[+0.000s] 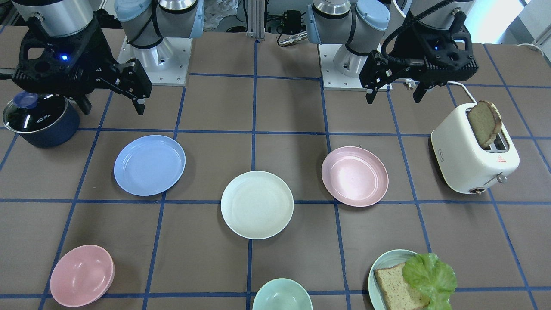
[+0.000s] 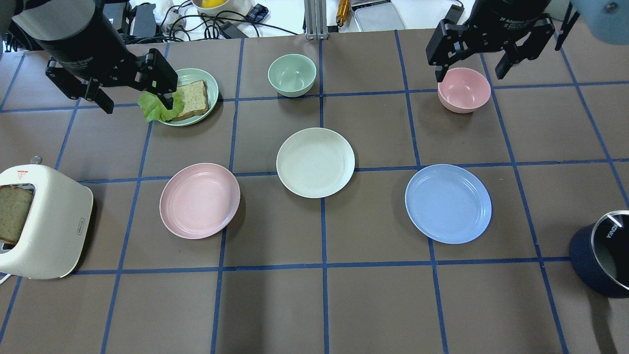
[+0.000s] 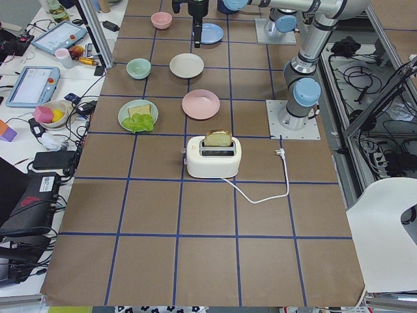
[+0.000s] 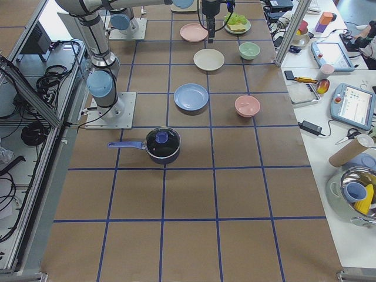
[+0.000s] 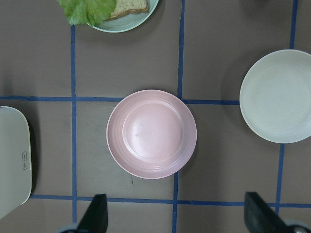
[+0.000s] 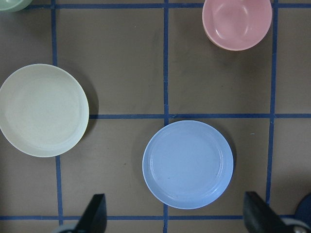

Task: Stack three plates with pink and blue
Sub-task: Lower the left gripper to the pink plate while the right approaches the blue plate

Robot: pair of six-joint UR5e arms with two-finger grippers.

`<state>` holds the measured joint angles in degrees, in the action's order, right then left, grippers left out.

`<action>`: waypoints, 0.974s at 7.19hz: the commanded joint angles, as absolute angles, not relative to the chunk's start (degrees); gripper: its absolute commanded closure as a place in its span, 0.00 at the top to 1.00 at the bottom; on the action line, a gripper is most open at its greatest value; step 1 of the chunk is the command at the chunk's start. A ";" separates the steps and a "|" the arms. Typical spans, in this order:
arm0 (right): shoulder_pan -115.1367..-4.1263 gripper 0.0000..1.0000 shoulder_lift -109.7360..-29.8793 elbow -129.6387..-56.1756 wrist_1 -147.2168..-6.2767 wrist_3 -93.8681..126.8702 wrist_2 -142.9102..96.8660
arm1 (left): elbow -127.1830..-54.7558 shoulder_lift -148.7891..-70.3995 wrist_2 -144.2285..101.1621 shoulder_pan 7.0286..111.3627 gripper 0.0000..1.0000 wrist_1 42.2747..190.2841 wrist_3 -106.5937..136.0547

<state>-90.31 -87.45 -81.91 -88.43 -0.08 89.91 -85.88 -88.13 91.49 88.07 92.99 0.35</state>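
Observation:
Three plates lie apart on the table, none stacked. The cream-white plate [image 2: 315, 162] is in the middle. The pale pink plate [image 2: 199, 200] is on my left and shows centred in the left wrist view [image 5: 151, 134]. The light blue plate [image 2: 447, 203] is on my right and shows in the right wrist view [image 6: 187, 164]. My left gripper [image 2: 138, 107] is open and empty, held high above the table, over the area near the pink plate. My right gripper [image 2: 470, 77] is open and empty, held high near the blue plate.
A white toaster [image 2: 42, 221] with a bread slice stands at the left edge. A pale green plate [image 2: 191, 74] with bread and lettuce, a green bowl [image 2: 292, 74] and a pink bowl [image 2: 464, 90] sit along the far side. A dark lidded pot [image 2: 602, 260] is at the right edge.

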 commanded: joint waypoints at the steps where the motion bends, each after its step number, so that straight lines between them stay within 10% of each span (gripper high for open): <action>1: -90.35 1.00 -87.45 -81.91 -88.42 -0.09 89.91 | -85.87 -88.24 91.49 88.07 1.00 92.99 0.35; 7: -85.80 1.00 -84.73 -82.18 -87.45 -0.35 89.12 | -87.89 -88.77 91.32 87.98 1.00 91.16 0.09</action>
<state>-87.98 -85.76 -82.11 -87.87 -0.30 89.13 -87.17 -88.65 91.39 87.99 92.36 0.14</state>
